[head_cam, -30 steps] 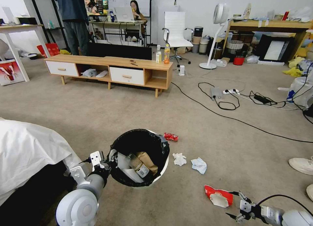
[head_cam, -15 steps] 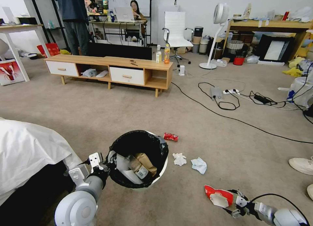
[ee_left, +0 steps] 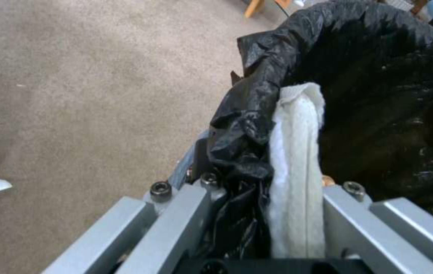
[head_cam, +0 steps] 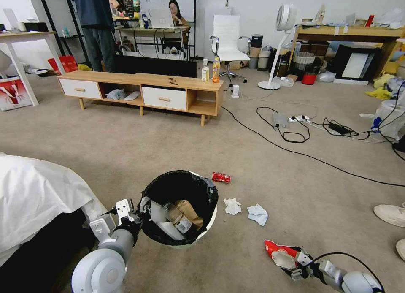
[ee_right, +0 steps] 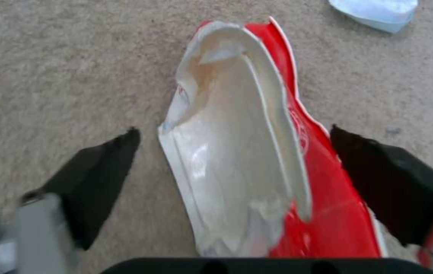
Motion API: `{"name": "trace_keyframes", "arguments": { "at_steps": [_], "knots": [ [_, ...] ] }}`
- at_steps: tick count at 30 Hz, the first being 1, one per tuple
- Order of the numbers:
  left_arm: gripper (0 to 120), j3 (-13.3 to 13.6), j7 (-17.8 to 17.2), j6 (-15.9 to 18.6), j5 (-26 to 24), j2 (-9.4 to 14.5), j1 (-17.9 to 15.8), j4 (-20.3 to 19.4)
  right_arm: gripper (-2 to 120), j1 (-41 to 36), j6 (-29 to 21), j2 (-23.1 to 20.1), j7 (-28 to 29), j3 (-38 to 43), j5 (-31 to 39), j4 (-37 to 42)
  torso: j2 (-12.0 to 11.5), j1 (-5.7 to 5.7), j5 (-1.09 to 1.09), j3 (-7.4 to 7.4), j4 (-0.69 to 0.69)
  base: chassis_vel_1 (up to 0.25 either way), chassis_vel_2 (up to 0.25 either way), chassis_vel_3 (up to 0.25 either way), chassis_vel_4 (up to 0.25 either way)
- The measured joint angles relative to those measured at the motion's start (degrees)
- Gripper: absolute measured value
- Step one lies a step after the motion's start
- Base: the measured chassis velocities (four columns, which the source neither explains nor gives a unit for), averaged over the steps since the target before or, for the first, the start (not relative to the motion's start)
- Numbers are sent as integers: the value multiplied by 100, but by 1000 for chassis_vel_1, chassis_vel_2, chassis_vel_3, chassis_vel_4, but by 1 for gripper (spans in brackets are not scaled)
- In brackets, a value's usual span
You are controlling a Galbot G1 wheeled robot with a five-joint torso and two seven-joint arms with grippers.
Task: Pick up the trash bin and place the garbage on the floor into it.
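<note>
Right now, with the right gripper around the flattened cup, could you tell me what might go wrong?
The right gripper is open astride the paper cup; the crushed cup may slip or buckle when pinched. The left gripper holds the trash bin only by its rim and bag, so the bin could tilt or slip free.

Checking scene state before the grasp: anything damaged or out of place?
The red-white paper cup is crushed flat on the floor, between the open right gripper fingers. The left gripper pinches the trash bin rim, holding it tilted. A crushed can and tissue wads lie loose.
</note>
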Motion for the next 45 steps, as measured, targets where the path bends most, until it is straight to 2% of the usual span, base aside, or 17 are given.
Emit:
{"name": "trace_keyframes", "arguments": {
  "at_steps": [4,6,7,9,10,12,18,20,21,22,24,25,27,32,36,42,45],
  "knots": [
    [7,3,0,-2,1,-3,5,8,85,48,-6,64,30,-17,-22,-71,0,0,1,0,0,0,0,0,0],
    [7,7,2,-7,4,-7,14,12,74,64,-11,89,33,-29,-25,-86,0,0,0,0,1,0,0,0,0],
    [7,7,2,-7,4,-7,14,12,74,64,-11,89,33,-29,-25,-86,0,0,0,0,1,0,0,0,0],
    [7,9,8,-9,7,-5,22,19,62,55,-13,93,47,-30,-18,-93,0,0,0,0,0,0,0,0,0],
    [7,9,8,-9,7,-5,22,19,62,55,-13,93,47,-30,-18,-93,0,0,0,0,0,0,0,0,0],
    [7,17,10,-11,10,-1,22,27,50,27,-13,86,50,-22,8,-95,0,0,1,0,0,0,0,0,0],
    [7,53,10,-11,17,-4,5,41,36,-4,-4,29,53,2,62,-95,0,0,0,0,0,0,0,0,0],
    [7,72,10,-12,18,-6,-6,48,22,-21,0,-7,46,16,95,-82,0,0,1,0,0,0,0,0,0],
    [7,72,10,-12,18,-6,-6,48,22,-21,0,-7,46,16,95,-82,0,0,1,0,0,0,0,0,0],
    [7,73,8,-12,20,-6,-7,49,15,-30,2,-19,40,16,101,-70,0,0,0,0,0,0,0,0,0],
    [7,72,7,-12,21,-6,-7,49,12,-34,2,-24,38,16,107,-60,0,0,1,0,-1,0,0,0,0],
    [7,72,7,-12,21,-5,-4,50,5,-34,2,-25,37,22,119,-48,0,0,0,0,-1,0,0,0,0],
    [7,71,7,-12,21,-5,1,51,0,-35,3,-21,42,31,138,-34,0,0,0,0,-1,0,0,0,0],
    [7,63,5,-13,27,-5,7,53,0,-75,2,-16,174,102,353,168,0,0,3,0,0,0,0,0,0],
    [7,56,-2,-15,22,0,-17,53,0,-339,-57,-190,394,174,1142,960,0,0,0,0,-1,0,0,0,0],
    [7,70,-9,-15,16,1,-27,52,0,-527,-132,-301,493,290,1651,1655,0,0,1,0,0,0,0,0,0],
    [7,61,-23,-12,0,30,25,8,0,-659,-145,-376,577,469,2120,2586,0,0,1,0,-1,0,0,0,0]
  ]
}}
